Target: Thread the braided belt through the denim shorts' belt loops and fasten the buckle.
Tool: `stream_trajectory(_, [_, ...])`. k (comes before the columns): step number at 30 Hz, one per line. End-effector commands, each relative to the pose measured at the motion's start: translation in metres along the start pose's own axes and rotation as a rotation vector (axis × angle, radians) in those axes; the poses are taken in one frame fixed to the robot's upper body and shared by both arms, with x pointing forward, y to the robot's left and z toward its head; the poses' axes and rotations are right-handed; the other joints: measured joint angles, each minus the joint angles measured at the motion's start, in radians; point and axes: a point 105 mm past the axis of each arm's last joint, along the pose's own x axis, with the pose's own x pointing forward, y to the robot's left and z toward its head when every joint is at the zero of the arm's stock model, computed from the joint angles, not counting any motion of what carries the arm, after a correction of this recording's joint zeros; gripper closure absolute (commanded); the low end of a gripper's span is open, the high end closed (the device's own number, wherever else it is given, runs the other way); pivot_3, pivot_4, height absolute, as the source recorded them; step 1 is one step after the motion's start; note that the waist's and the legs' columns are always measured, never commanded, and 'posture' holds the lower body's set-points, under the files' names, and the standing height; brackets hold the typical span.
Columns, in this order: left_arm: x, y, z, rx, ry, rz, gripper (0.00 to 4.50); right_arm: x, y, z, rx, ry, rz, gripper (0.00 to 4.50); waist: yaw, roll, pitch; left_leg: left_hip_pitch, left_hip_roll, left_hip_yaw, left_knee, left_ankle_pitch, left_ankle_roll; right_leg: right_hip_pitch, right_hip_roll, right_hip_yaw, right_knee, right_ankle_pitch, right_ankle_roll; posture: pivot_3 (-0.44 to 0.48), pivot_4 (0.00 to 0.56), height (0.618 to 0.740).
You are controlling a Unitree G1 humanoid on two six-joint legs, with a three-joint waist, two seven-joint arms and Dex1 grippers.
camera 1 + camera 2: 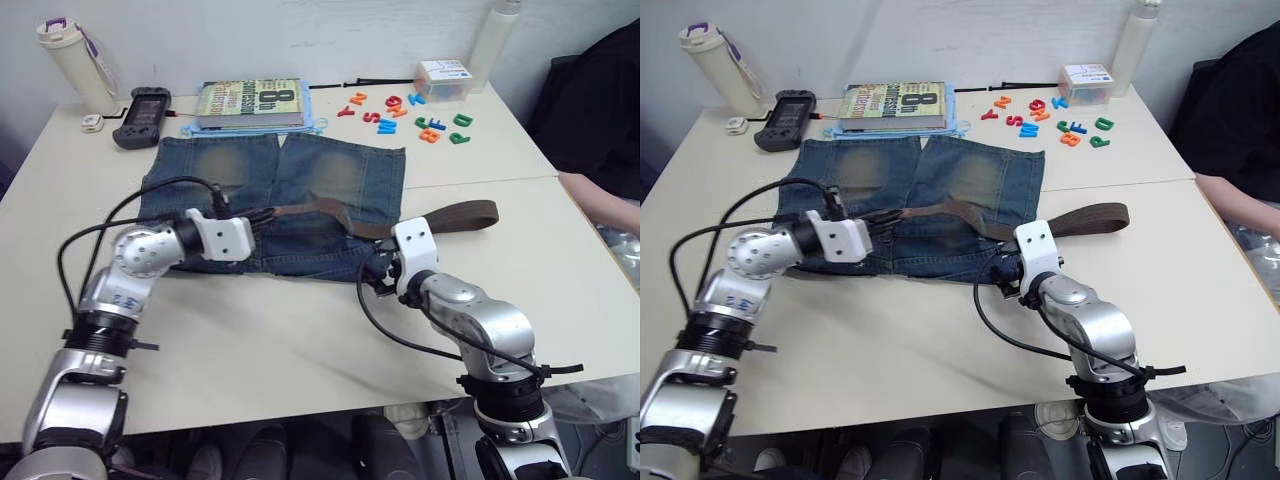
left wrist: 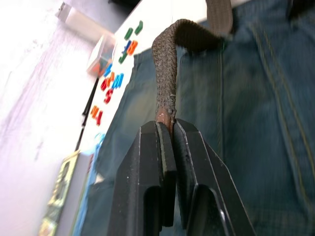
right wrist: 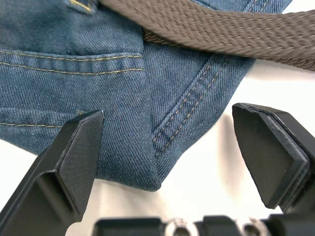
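Head views: shorts (image 1: 300, 190) flat mid-counter (image 1: 300, 340), bare counter toward the near edge; belt (image 1: 455, 216) crossing the waistband, trailing right. Left wrist: left claw (image 2: 170, 129) pinching the belt end. Right wrist: right claw (image 3: 167, 147) spread over the shorts' corner edge.

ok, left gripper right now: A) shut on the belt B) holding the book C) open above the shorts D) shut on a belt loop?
A: in the left wrist view the left gripper has its fingers closed on the end of the belt, which rises from them across the shorts.
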Motion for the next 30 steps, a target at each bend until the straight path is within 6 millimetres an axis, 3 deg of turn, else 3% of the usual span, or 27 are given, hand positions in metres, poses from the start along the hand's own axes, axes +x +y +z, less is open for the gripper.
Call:
stream_trajectory(1, [-0.019, 0.021, 0.012, 0.084, -0.011, 0.041, 4.47, -0.002, -0.005, 0.012, -0.038, -0.038, -0.026, 0.0, 0.001, 0.0, 0.0, 0.0, 0.0, 0.0, 0.0, 0.0, 0.0, 0.0, 0.0, 0.0, 0.0, 0.0, 0.0, 0.0, 0.15, 0.74])
stream_trajectory(3, [-0.022, 0.024, 0.012, 0.078, -0.003, 0.052, 4.47, -0.005, 0.0, 0.028, -0.082, -0.105, 0.0, 0.0, 0.002, 0.0, 0.0, 0.0, 0.0, 0.0, 0.0, 0.0, 0.0, 0.0, 0.0, 0.0, 0.0, 0.0, 0.0, 0.0, 0.15, 0.74])
stream_trajectory(5, [-0.022, 0.024, 0.013, 0.075, 0.001, 0.059, 4.47, -0.019, 0.029, 0.07, -0.166, -0.299, 0.127, 0.0, 0.002, 0.001, 0.0, 0.0, 0.0, 0.0, 0.0, 0.0, 0.0, 0.0, 0.0, 0.0, 0.0, 0.0, 0.0, 0.0, 0.15, 0.74])
stream_trajectory(7, [-0.02, 0.024, 0.015, 0.068, -0.001, 0.066, 4.47, -0.032, 0.053, 0.093, -0.259, -0.421, 0.231, 0.0, -0.004, 0.001, 0.001, -0.001, 0.0, 0.0, 0.0, 0.0, 0.0, -0.001, 0.0, 0.0, 0.001, 0.0, 0.0, 0.0, 0.15, 0.74])
stream_trajectory(11, [-0.019, 0.021, 0.016, 0.048, -0.001, 0.069, 4.47, -0.029, 0.06, 0.104, -0.441, -0.493, 0.205, 0.0, -0.012, 0.001, 0.001, -0.001, 0.001, 0.0, -0.001, 0.0, 0.0, -0.002, 0.001, -0.001, 0.0, 0.0, 0.0, 0.0, 0.15, 0.74])
stream_trajectory(14, [-0.02, 0.021, 0.017, 0.035, 0.001, 0.081, 4.47, -0.019, 0.067, 0.104, -0.479, -0.5, 0.207, 0.0, -0.014, 0.001, 0.001, -0.001, -0.001, 0.0, 0.0, 0.0, 0.0, -0.001, -0.001, -0.001, 0.0, 0.0, 0.0, 0.0, 0.15, 0.74])
stream_trajectory(16, [-0.022, 0.021, 0.016, 0.035, 0.007, 0.083, 4.47, -0.014, 0.066, 0.101, -0.414, -0.472, 0.204, 0.0, -0.016, 0.001, 0.001, -0.001, -0.001, 0.0, 0.0, 0.0, 0.0, -0.002, -0.001, -0.001, 0.0, 0.0, 0.0, 0.0, 0.15, 0.74])
stream_trajectory(18, [-0.023, 0.02, 0.014, 0.03, 0.018, 0.087, 4.47, -0.014, 0.065, 0.096, -0.193, -0.428, 0.263, 0.0, -0.019, 0.001, 0.001, -0.001, 0.0, 0.0, 0.0, 0.0, 0.0, -0.002, 0.0, -0.001, 0.001, 0.0, 0.0, 0.0, 0.15, 0.74])
stream_trajectory(23, [-0.024, 0.018, 0.014, 0.023, 0.025, 0.088, 4.47, -0.035, 0.06, 0.084, 0.179, -0.343, 0.442, 0.0, -0.021, 0.001, 0.001, -0.002, 0.001, -0.001, 0.0, 0.0, 0.0, -0.002, 0.0, -0.001, 0.004, 0.0, 0.0, 0.0, 0.15, 0.74])
stream_trajectory(27, [-0.022, 0.017, 0.014, 0.02, 0.021, 0.088, 4.47, -0.052, 0.077, 0.058, 0.38, -0.144, 0.695, 0.0, -0.018, 0.001, 0.001, -0.002, 0.0, -0.002, 0.0, 0.0, 0.0, 0.0, 0.0, -0.001, 0.003, 0.001, 0.0, 0.0, 0.15, 0.74])
stream_trajectory(30, [-0.022, 0.017, 0.014, 0.02, 0.019, 0.09, 4.47, -0.045, 0.092, 0.067, 0.65, -0.13, 0.799, 0.0, -0.025, 0.003, 0.001, -0.001, 0.001, -0.002, -0.001, 0.0, 0.0, -0.002, 0.0, 0.001, 0.005, 0.001, 0.0, 0.0, 0.15, 0.74])
